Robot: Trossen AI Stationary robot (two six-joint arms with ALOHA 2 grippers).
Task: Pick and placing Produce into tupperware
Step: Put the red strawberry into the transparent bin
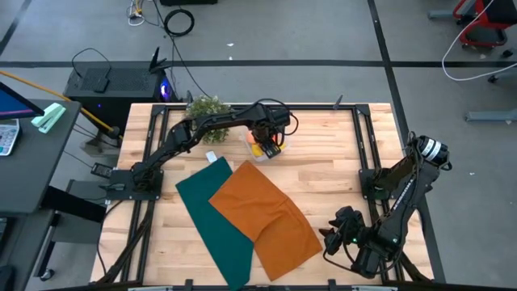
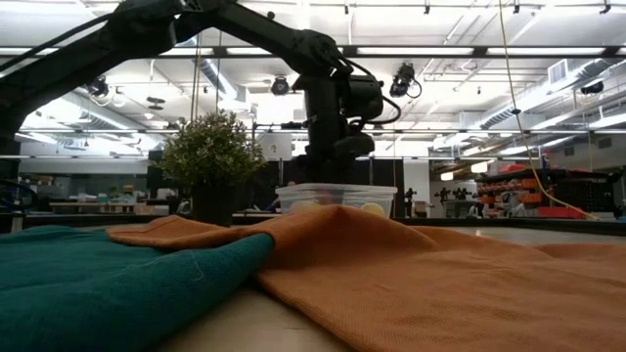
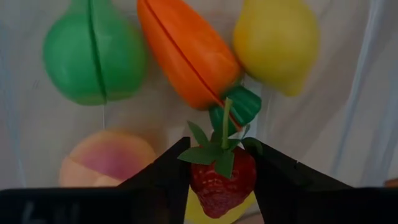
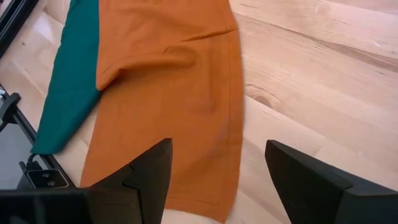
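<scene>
My left gripper (image 1: 264, 144) hangs over the clear tupperware (image 2: 337, 196) near the table's far edge, shut on a red toy strawberry (image 3: 221, 183). Inside the box lie a green fruit (image 3: 93, 56), an orange carrot (image 3: 186, 50), a yellow lemon (image 3: 277, 43) and a peach-coloured piece (image 3: 106, 158). The low view shows the gripper (image 2: 333, 161) standing just above the box's rim. My right gripper (image 4: 217, 174) waits open at the near right corner (image 1: 335, 234), above the orange cloth's edge. My left gripper pinches the strawberry's red body (image 3: 211, 186) between its two fingers, one on each side, coming from above and pointing down into the box. The green leaf top (image 3: 214, 152) points away from the camera, down toward the box's contents. The berry hangs clear above the other pieces.
An orange cloth (image 1: 266, 214) lies over a green cloth (image 1: 210, 218) in the table's middle and near part. A bushy potted plant (image 1: 206, 107) stands just left of the box. Bare wood (image 1: 339, 153) lies to the right of the box.
</scene>
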